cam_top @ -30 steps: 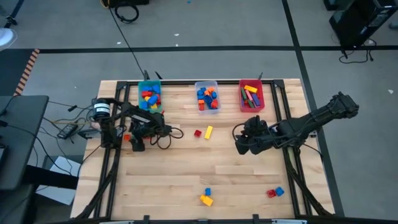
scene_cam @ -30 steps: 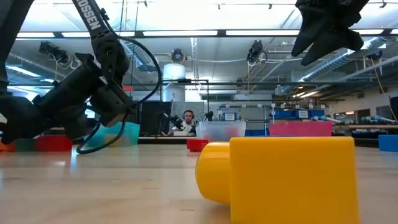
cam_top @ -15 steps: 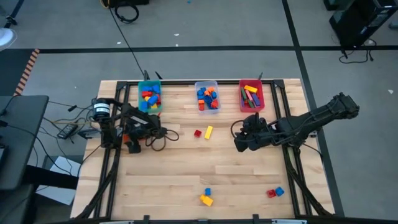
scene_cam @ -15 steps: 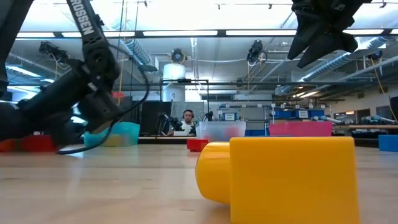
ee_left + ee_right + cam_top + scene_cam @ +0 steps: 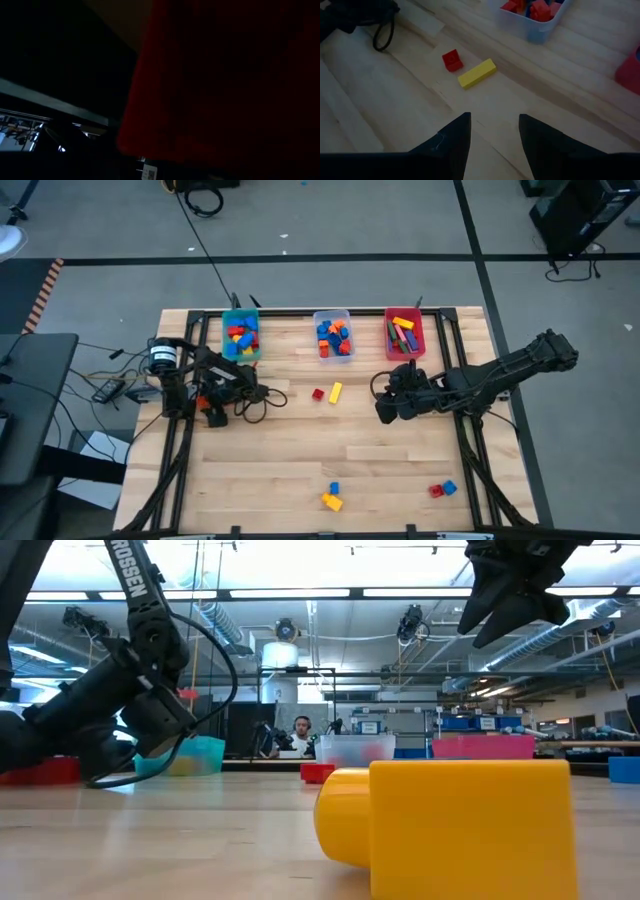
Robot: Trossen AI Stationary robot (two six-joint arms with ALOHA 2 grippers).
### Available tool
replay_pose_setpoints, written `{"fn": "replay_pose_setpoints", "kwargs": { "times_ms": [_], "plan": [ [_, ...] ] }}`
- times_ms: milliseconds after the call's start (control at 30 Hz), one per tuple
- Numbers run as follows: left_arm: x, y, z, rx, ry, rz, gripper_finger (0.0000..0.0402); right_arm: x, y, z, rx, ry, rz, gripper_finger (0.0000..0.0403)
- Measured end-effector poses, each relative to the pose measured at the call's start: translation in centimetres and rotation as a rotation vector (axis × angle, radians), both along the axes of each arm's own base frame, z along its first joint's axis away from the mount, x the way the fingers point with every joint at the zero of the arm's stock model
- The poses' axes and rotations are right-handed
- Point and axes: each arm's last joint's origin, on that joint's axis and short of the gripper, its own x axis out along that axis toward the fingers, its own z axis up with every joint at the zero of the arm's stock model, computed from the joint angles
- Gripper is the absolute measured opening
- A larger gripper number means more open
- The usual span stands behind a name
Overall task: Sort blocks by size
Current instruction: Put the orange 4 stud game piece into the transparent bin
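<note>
while the left gripper (image 5: 213, 412) lies low at the table's (image 5: 300, 450) left edge, pressed against a small red plastic block (image 5: 225, 80), grip unclear, the right gripper (image 5: 492, 132) hovers open and empty. it holds nearly still above the table, with the yellow plastic bar block (image 5: 476, 73) at frame centre, long axis tilted upper-right in the high view; next the right gripper stays where it is.

Three bins in row along far edge of surface (image 5: 300, 440): left bin (image 5: 240, 336), middle bin (image 5: 332, 335), right bin (image 5: 404, 333), blocks in each. Cube (image 5: 318, 394) just beside bar (image 5: 335, 391), before middle bin. Block pair (image 5: 331, 497) near front edge, centre; another pair (image 5: 443, 490) front right.
</note>
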Motion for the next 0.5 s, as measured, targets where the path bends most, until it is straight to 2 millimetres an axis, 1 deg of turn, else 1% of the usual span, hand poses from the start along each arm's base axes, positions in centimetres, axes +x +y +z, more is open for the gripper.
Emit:
{"fn": "replay_pose_setpoints", "kwargs": {
  "times_ms": [133, 333, 433, 500],
  "plan": [
    [-0.09, -0.02, -0.08, 0.000, -0.001, 0.001, 0.0197, 0.00, 0.02, 0.00, 0.002, -0.001, 0.000, 0.0181],
    [-0.17, -0.03, -0.01, 0.004, 0.012, 0.001, 0.0144, 0.03, 0.03, 0.02, 0.000, -0.003, 0.003, 0.0181],
    [-0.03, 0.02, 0.31, 0.033, 0.026, 0.017, 0.0140, 0.03, 0.04, 0.02, -0.004, -0.001, 0.008, 0.0181],
    [0.23, 0.04, 0.91, 0.060, 0.016, 0.042, 0.0140, 0.09, 0.05, 0.06, -0.007, -0.004, 0.016, 0.0181]
  ]
}}
